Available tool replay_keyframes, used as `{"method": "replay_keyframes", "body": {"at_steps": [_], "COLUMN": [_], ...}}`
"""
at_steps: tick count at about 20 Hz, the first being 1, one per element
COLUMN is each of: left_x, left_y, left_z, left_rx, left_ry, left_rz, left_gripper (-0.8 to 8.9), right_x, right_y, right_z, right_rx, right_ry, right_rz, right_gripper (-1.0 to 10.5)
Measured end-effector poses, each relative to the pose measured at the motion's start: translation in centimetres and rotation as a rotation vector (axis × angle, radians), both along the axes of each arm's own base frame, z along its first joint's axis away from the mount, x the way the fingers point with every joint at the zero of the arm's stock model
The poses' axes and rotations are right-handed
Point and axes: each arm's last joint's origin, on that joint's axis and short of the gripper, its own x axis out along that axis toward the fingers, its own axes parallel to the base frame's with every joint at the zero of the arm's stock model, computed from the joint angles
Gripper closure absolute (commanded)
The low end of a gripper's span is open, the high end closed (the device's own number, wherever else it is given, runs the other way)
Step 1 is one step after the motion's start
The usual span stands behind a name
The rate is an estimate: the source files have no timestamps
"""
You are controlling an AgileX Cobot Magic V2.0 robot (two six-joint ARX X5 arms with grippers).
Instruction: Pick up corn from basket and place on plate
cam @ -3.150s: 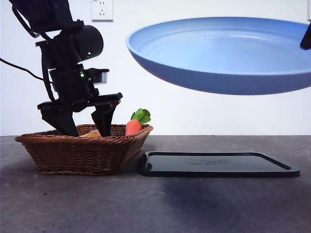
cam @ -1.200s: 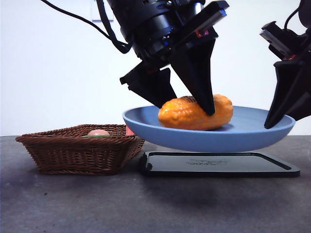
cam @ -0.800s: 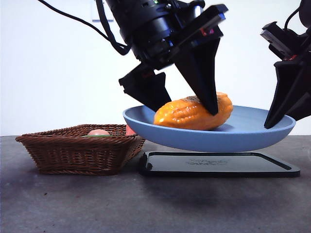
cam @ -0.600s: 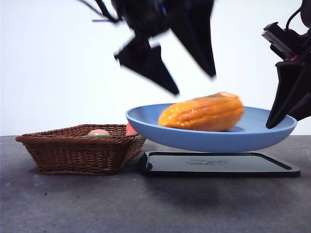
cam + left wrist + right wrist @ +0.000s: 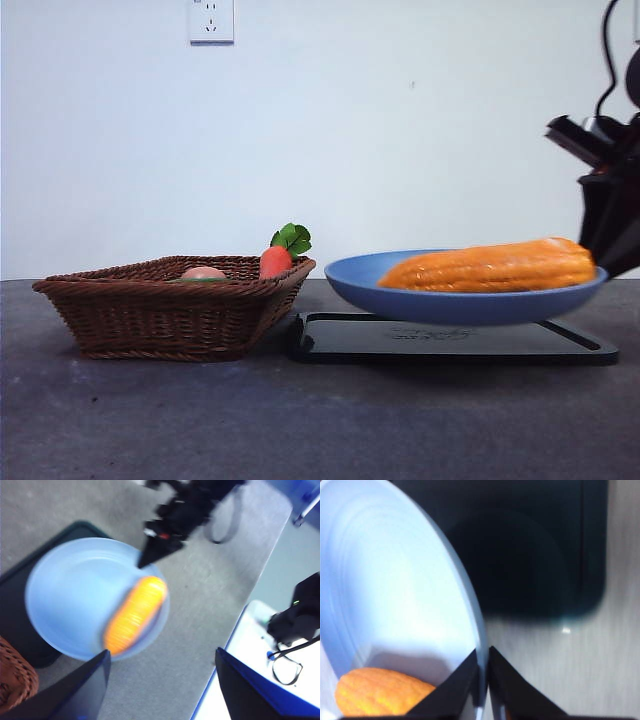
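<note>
Front view gives you the basket (image 5: 170,305) on the left, beside it the tray (image 5: 450,340) with the plate (image 5: 460,300) held just above it. The corn (image 5: 490,267) lies in the plate. Your right gripper (image 5: 484,672) pinches the rim (left gripper (image 5: 160,680) spread, empty).

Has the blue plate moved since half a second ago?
Yes: the plate sits lower, closer to the black tray, and further right.
</note>
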Motion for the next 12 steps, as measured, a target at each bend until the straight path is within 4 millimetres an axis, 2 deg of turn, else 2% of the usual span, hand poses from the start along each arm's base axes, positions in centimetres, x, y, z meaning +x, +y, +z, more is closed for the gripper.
{"method": "replay_keyframes", "body": {"at_steps": [4,8,12], "left_x": [-1.2,-1.5,-1.5], "left_y": [1.4,1.8,1.8], "left_z": [1.4,1.7,1.7], "left_rx": [-0.054,-0.066,-0.066], "left_ry": [-0.026,-0.033,-0.032], "left_rz": [0.01,0.012,0.012], "left_gripper": [4.73,4.73,4.73], "right_x": [4.2,7.7,8.8], "right_y": [0.1,0.2,0.2], "right_z": [-0.3,-0.9,-2.4], "right_rx": [-0.001,0.0,-0.003], "right_ry": [0.006,-0.002,0.024], "right_rz": [-0.002,-0.002,0.004], "right_gripper": [9.4,9.4,9.4]}}
